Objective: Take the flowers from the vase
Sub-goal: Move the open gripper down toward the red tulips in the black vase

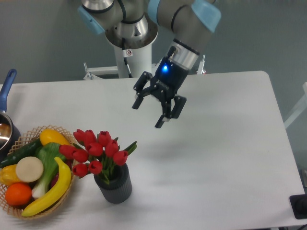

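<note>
The white table (220, 158) fills most of the view, its far edge running below the robot's pale base column (134, 52). From that base the arm (187, 19) reaches forward and down over the middle of the table, tilted toward the near left corner. At its end the gripper (147, 115) hangs above the surface with its two dark fingers spread apart and nothing between them; a blue light glows on its body. Near the table's near left corner sits a round wicker basket (56, 203), filled with a yellow banana, an orange, a green cucumber and other produce, with part of its rim running off the left edge of the view. Just beside the basket, on its right, stands the vase (115, 187), a short dark grey ribbed pot, upright and close to the near edge. The flowers (96, 151), a bunch of red tulips with green leaves, stand in the vase and lean left so that some blooms overlap the basket. The gripper is well apart from them, up and to the right. At the left edge a dark pot with a blue handle (6, 88) is partly cut off.
</note>
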`<control>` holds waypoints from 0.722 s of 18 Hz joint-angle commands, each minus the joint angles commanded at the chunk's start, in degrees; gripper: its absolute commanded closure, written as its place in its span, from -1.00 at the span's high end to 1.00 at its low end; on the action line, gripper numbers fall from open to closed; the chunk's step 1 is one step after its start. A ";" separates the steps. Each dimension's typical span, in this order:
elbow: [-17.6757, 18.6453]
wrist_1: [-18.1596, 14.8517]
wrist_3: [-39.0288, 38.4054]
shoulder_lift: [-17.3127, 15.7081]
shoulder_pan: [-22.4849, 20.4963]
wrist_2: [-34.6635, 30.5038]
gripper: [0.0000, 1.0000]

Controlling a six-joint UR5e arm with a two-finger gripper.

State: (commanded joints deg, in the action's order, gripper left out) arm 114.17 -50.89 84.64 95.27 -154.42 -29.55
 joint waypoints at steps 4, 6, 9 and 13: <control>0.44 0.17 0.09 2.02 0.79 3.00 1.00; 0.44 1.75 0.00 3.34 1.31 3.27 1.00; 0.18 2.28 0.09 4.48 2.28 4.50 1.00; -1.66 2.37 -0.17 6.24 2.55 3.79 1.00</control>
State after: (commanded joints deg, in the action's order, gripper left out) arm 112.50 -48.52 84.46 101.51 -151.88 -25.75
